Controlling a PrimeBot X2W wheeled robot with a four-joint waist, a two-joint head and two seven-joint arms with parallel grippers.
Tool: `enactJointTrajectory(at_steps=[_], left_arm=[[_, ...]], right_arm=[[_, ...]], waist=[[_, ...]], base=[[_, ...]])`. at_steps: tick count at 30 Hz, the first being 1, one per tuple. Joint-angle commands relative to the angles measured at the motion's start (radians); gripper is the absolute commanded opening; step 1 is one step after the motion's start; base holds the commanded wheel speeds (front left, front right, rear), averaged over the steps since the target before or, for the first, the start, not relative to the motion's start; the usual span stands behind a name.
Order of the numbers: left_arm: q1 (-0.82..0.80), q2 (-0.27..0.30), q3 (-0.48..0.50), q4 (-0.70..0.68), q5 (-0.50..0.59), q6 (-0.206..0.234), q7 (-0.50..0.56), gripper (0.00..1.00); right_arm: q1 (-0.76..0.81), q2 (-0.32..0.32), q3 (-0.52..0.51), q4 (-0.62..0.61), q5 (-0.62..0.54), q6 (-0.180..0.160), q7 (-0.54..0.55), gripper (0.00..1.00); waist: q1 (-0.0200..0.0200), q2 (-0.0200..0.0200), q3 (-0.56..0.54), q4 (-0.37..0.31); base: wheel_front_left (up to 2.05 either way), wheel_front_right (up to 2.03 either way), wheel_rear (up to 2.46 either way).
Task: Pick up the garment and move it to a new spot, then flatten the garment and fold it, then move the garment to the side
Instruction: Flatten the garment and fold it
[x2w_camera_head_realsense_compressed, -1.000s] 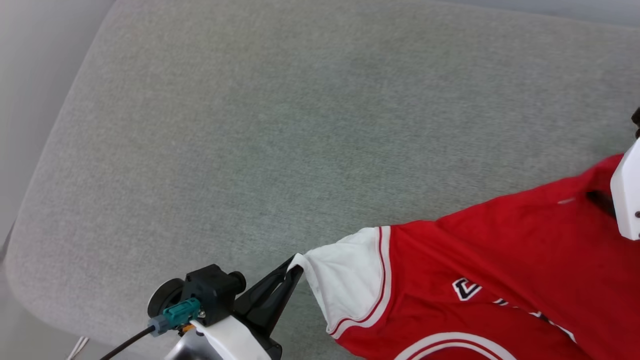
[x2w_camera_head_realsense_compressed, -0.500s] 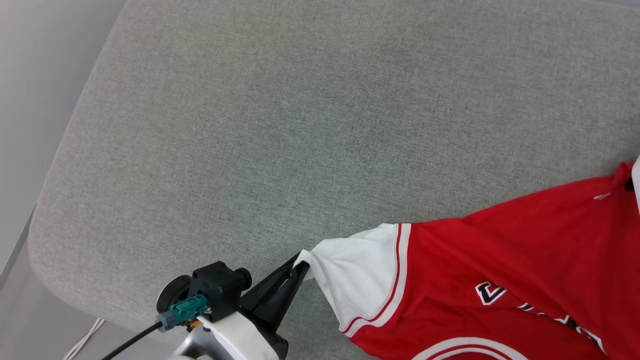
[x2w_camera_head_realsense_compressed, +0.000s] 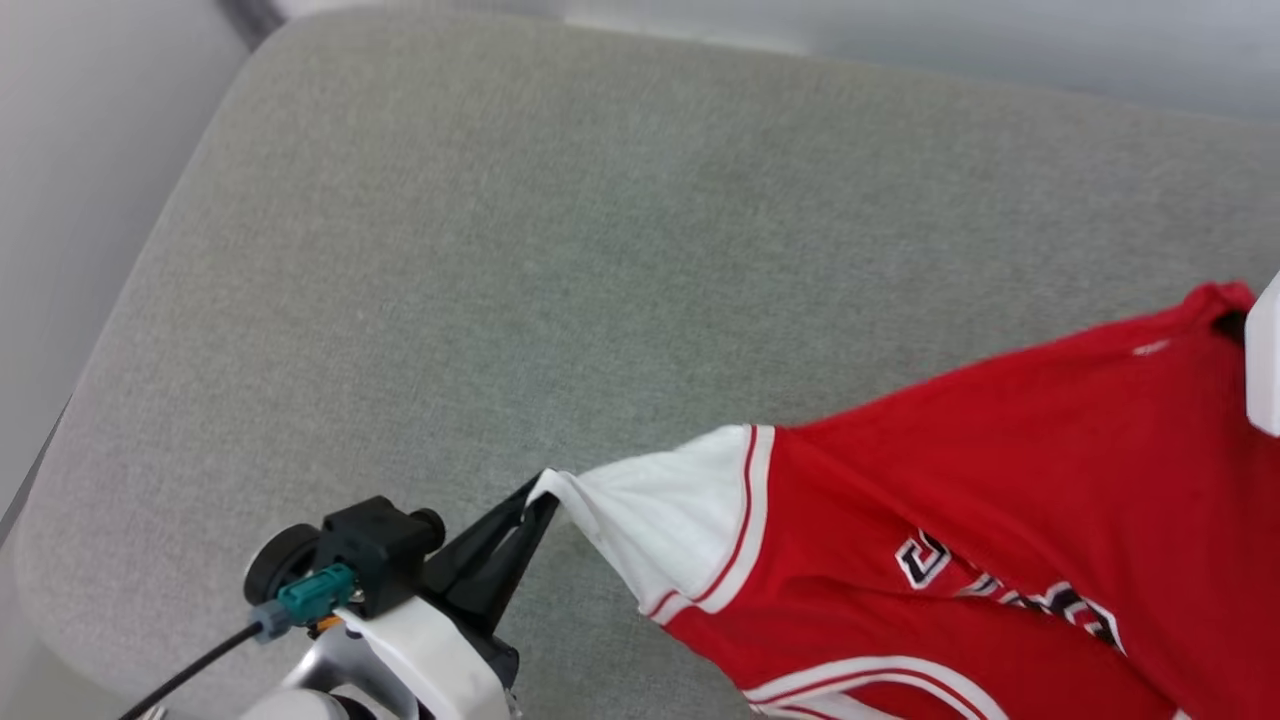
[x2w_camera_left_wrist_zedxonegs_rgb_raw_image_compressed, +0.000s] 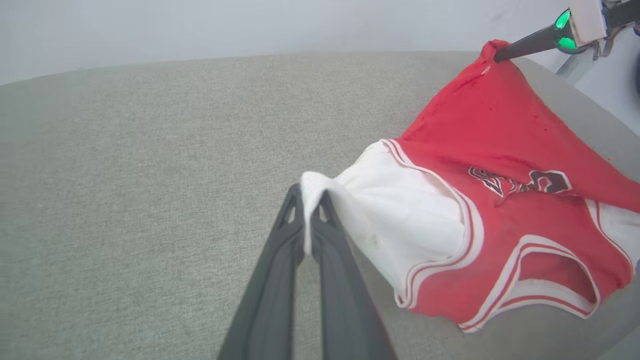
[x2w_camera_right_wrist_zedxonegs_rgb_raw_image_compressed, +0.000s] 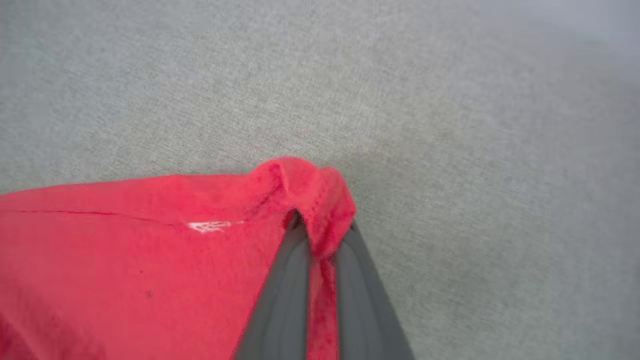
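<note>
The garment (x2w_camera_head_realsense_compressed: 960, 480), a red jersey T-shirt with white sleeves and black lettering, is stretched across the right part of the grey cushion (x2w_camera_head_realsense_compressed: 560, 260). My left gripper (x2w_camera_head_realsense_compressed: 535, 498) at the lower left is shut on the tip of the white sleeve (x2w_camera_head_realsense_compressed: 660, 510); the left wrist view shows the sleeve (x2w_camera_left_wrist_zedxonegs_rgb_raw_image_compressed: 400, 215) pinched where my left gripper (x2w_camera_left_wrist_zedxonegs_rgb_raw_image_compressed: 306, 192) closes. My right gripper (x2w_camera_right_wrist_zedxonegs_rgb_raw_image_compressed: 320, 230) is shut on a red hem corner of the garment (x2w_camera_right_wrist_zedxonegs_rgb_raw_image_compressed: 150, 260). In the left wrist view the right gripper (x2w_camera_left_wrist_zedxonegs_rgb_raw_image_compressed: 497, 56) lifts that corner at the top right.
The cushion's rounded left edge (x2w_camera_head_realsense_compressed: 90, 380) drops to a pale floor, and a black cable (x2w_camera_head_realsense_compressed: 190, 670) trails from my left wrist. A pale wall (x2w_camera_head_realsense_compressed: 900, 40) runs behind the far edge. Bare grey fabric spreads left of and beyond the garment.
My right gripper has shut on the red hem corner. The garment is now pulled taut between both grippers. The head camera has shifted, so the whole picture moved.
</note>
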Motion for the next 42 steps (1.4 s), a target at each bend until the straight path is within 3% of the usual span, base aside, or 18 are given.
enactJointTrajectory(at_steps=[1, 9, 15, 25, 32, 42], left_arm=[[-0.001, 0.011, 0.016, -0.016, -0.007, 0.011, 0.005, 0.00], [-0.058, 0.087, 0.122, -0.114, -0.033, 0.058, 0.037, 0.00], [-0.161, 0.137, 0.225, -0.190, -0.061, 0.069, 0.066, 0.00], [-0.319, 0.206, 0.374, -0.218, -0.066, 0.086, 0.074, 0.00], [-0.460, 0.235, 0.433, -0.206, -0.070, 0.065, 0.096, 0.00], [-0.739, 0.206, 0.467, -0.081, -0.082, 0.014, 0.121, 0.00]], right_arm=[[-0.016, 0.003, -0.011, -0.009, 0.019, -0.001, -0.022, 0.00], [-0.038, -0.031, -0.035, -0.127, 0.120, -0.001, -0.088, 0.00], [-0.046, -0.040, -0.063, -0.263, 0.173, -0.001, -0.090, 0.00], [-0.069, 0.008, -0.096, -0.457, 0.173, -0.001, -0.127, 0.00], [-0.105, 0.055, -0.127, -0.552, 0.160, -0.001, -0.144, 0.00], [-0.215, 0.059, -0.137, -0.563, 0.105, -0.001, -0.182, 0.00]], waist=[[-0.0001, 0.0000, -0.072, -0.054], [-0.0001, 0.0000, -0.175, -0.159], [-0.0001, 0.0000, -0.197, -0.232], [-0.0001, 0.0000, -0.224, -0.347], [-0.0001, 0.0000, -0.196, -0.401], [-0.0001, 0.0000, -0.070, -0.431]], base=[[0.00, 0.00, 0.00], [0.00, 0.00, 0.00], [0.00, 0.00, 0.00], [0.00, 0.00, 0.00], [0.00, 0.00, 0.00], [0.00, 0.00, 0.00]])
